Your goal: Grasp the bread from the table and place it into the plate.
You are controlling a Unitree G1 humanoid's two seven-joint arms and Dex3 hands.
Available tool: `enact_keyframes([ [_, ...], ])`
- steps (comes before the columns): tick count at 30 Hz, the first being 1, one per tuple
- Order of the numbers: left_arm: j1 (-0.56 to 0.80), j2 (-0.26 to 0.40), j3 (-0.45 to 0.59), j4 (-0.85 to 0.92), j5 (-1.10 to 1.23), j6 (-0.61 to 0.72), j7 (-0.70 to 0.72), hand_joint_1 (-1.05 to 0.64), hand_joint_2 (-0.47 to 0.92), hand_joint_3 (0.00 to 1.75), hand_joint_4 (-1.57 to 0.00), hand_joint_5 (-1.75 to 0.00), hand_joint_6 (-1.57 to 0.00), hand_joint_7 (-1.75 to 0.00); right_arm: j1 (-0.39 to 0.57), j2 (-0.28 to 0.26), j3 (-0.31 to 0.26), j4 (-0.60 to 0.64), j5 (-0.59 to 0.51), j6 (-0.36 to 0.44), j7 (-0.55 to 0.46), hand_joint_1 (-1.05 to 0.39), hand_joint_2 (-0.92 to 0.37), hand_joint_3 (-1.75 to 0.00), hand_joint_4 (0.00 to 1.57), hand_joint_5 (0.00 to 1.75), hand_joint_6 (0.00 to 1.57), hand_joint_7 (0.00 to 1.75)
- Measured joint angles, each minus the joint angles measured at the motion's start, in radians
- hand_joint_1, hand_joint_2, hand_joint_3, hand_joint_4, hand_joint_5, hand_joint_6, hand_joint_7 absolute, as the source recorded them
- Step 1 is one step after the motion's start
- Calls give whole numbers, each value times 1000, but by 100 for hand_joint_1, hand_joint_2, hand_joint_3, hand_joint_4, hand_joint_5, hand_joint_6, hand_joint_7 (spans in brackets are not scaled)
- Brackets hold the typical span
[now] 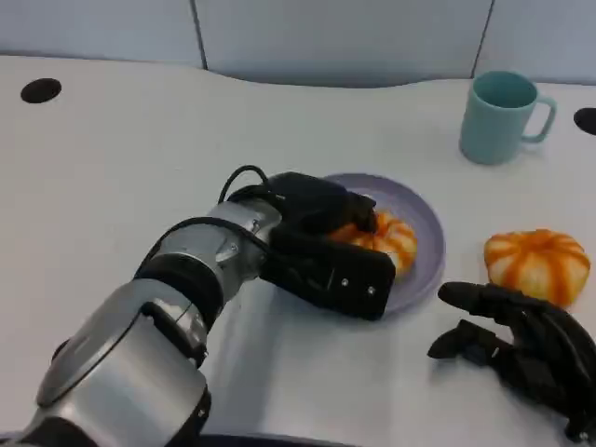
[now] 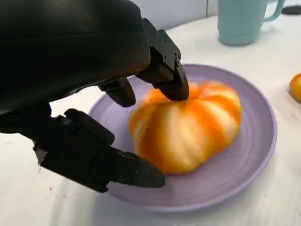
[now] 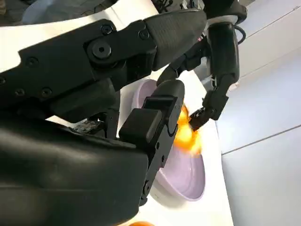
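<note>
My left hand [image 1: 326, 251] has fingers opening around the orange-and-white striped bread [image 2: 186, 125], which sits in the lilac round plate [image 2: 254, 155]; right hand [image 1: 521, 345], near right, loosely spread, holding nothing.

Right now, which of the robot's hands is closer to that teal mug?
The left hand, though not by much. The right hand rests on the table well in front of the mug, past a loose bread. The left hand is over the purple plate, off to the mug's side.

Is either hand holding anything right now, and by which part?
The left hand has let go of the bread in the plate. The right hand holds nothing.
</note>
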Motion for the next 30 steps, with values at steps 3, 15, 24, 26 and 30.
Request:
enact_keyframes([
  [3,-3,0,3,0,-9,8,-38,-75,92,12,0,-45,-7,-41,0,0,0,2,0,-3,3,-40,-92,-11,55,115,97,1],
  [15,-11,5,5,0,-14,13,-83,-89,92,27,0,-35,0,-59,-1,0,-2,5,2,2,8,-40,-92,-9,55,115,98,2],
  [24,-14,41,82,-18,-96,-54,-88,-85,92,29,0,-56,0,-63,-1,0,0,4,0,-2,4,-43,-92,-9,54,115,98,2],
  [26,-15,58,112,-26,-130,-77,-114,-85,92,29,0,-59,0,-62,-1,0,-1,3,0,3,3,-43,-92,-9,53,114,98,2],
  [30,-15,86,167,-36,-189,-115,-169,-84,92,25,0,-63,-1,-62,-1,-1,-1,1,1,10,4,-42,-92,-12,53,114,97,2],
])
